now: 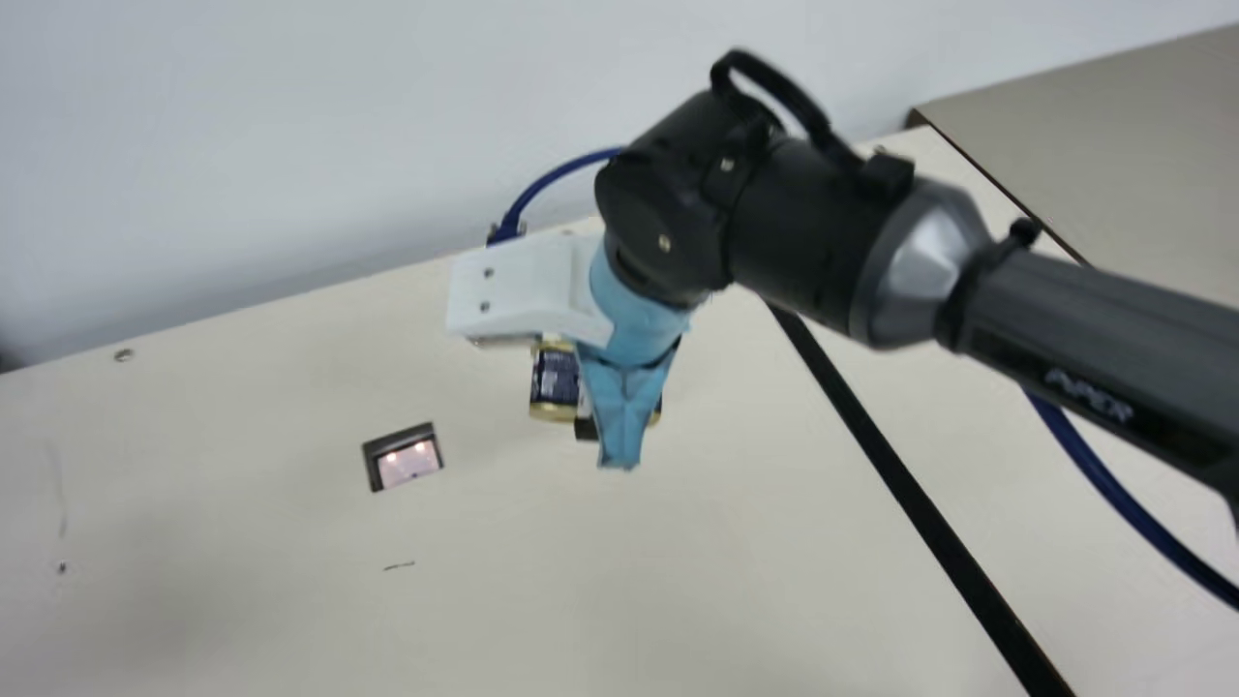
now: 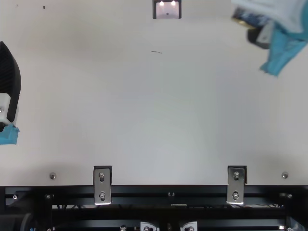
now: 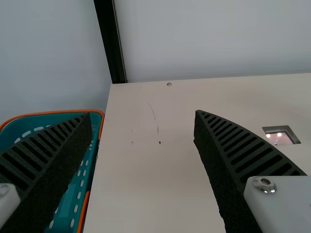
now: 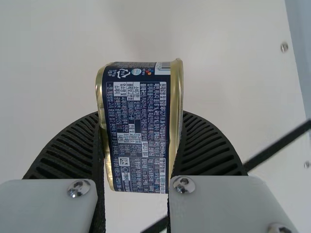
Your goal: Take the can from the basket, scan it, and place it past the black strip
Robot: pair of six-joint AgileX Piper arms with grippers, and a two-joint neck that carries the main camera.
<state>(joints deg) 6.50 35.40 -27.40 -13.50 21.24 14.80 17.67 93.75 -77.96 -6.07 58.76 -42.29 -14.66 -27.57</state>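
So the right gripper (image 4: 141, 116) has a short navy-and-gold metal can (image 4: 136, 145) pinched across its two gold ends, side-on between the black ribbed fingers. In the main view the can is on the scanner side of the long black strip (image 1: 900, 479), well apart from the black-framed glass scanner window (image 1: 408, 463) in the cream tabletop (image 1: 242, 600). Left gripper (image 3: 143, 114) has its fingers spread with nothing in them, near the teal plastic basket with an orange rim (image 3: 63, 111).

Can't tell if the scan registered. The barcode is right up by the label's edge, tucked against one gold end, so a bad roll angle could've missed it, and carrying on would mean an unscanned can.

Other worry, imo: letting go too early, which drops it short or right on the strip. It's also sideways, so if it's set down on its round side it'll probably roll. And the blue cable (image 1: 1113, 496) beyond the strip could get bumped.
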